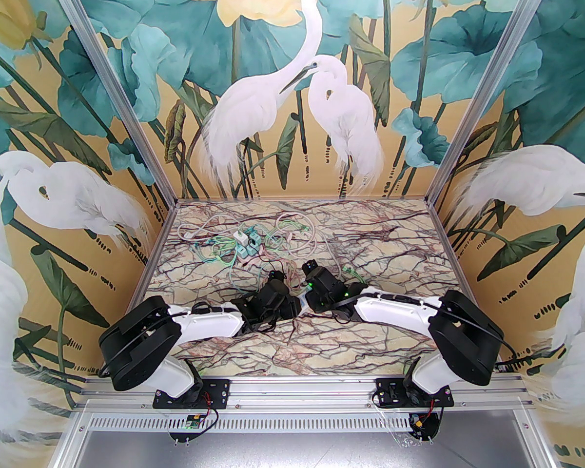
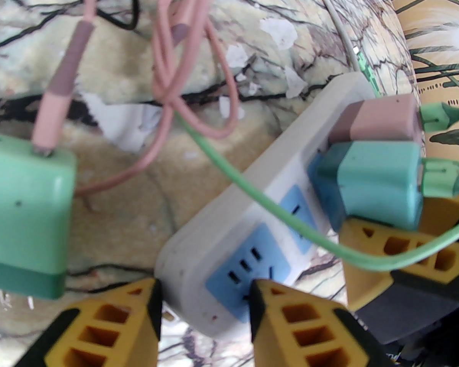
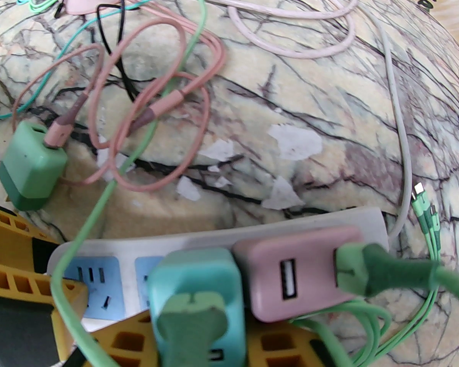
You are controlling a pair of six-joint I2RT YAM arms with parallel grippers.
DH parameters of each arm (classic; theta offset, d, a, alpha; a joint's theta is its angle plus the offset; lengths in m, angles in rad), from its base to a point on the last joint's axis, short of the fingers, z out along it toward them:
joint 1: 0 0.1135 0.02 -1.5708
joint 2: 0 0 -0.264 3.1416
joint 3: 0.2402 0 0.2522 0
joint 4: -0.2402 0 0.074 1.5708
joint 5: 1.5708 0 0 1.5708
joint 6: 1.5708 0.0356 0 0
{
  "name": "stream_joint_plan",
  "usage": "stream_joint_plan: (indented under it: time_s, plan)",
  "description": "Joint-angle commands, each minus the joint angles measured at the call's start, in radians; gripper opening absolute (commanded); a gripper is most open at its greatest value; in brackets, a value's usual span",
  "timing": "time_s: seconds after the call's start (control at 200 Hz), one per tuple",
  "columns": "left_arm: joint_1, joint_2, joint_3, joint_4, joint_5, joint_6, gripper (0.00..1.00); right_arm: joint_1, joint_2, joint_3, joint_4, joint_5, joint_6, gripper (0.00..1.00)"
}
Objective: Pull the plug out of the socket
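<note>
Spreading across the floor of the cell, the marbled table [image 1: 399,261] carries a tangle of cords [image 1: 239,242] at its far left. The left arm [image 1: 204,320] and the right arm [image 1: 395,307] reach in to meet just on the near side of it. The white power strip [image 2: 183,266] lies slantwise under them, with blue socket faces along its top.

The left claw [image 2: 206,296] straddles the strip's free end, one yellow finger against its edge and the other over the last blue socket. Its jaws stand narrowly apart, and I cannot tell whether they press on the strip. The right claw [image 3: 199,338] is closed round the teal plug [image 3: 195,277], a yellow finger on each side of its body.

That plug sits in the strip, touching the pink plug [image 3: 290,270] beside it, near the end where the grey cord [image 3: 399,128] leaves. A green plug [image 3: 32,163] lies loose on the table, well apart from the strip, with a pink cord [image 3: 168,105] in its top. A thin green cord [image 2: 275,212] drapes across the strip's open sockets.
</note>
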Motion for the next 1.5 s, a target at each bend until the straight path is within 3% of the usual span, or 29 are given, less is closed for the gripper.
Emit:
stream_joint_plan:
  time_s: [0.0, 0.445, 0.675, 0.84, 0.99, 1.125, 1.175, 1.495]
  plan:
    - [-0.010, 0.053, 0.013, -0.084, -0.015, 0.000, 0.42, 0.012, -0.038, 0.053, -0.020, -0.027, -0.010, 0.20]
    - [-0.011, 0.065, 0.022, -0.118, -0.018, -0.002, 0.42, 0.011, -0.085, 0.127, -0.106, -0.010, -0.024, 0.20]
    - [-0.011, -0.017, 0.034, -0.158, -0.027, 0.017, 0.44, -0.006, -0.112, 0.126, -0.122, 0.002, -0.011, 0.21]
    - [-0.011, -0.140, 0.072, -0.226, -0.047, 0.054, 0.55, -0.018, -0.158, 0.144, -0.157, 0.010, -0.003, 0.21]
    - [-0.011, -0.243, 0.106, -0.292, -0.082, 0.088, 0.74, -0.021, -0.205, 0.172, -0.190, 0.009, -0.011, 0.21]
    - [-0.010, -0.333, 0.110, -0.333, -0.122, 0.101, 0.85, -0.031, -0.237, 0.200, -0.215, 0.023, -0.015, 0.21]
    - [-0.010, -0.364, 0.110, -0.348, -0.138, 0.105, 0.98, -0.045, -0.248, 0.212, -0.220, 0.025, -0.015, 0.22]
    - [-0.010, -0.479, 0.068, -0.389, -0.199, 0.110, 0.99, -0.165, -0.272, 0.278, -0.241, -0.047, -0.022, 0.23]
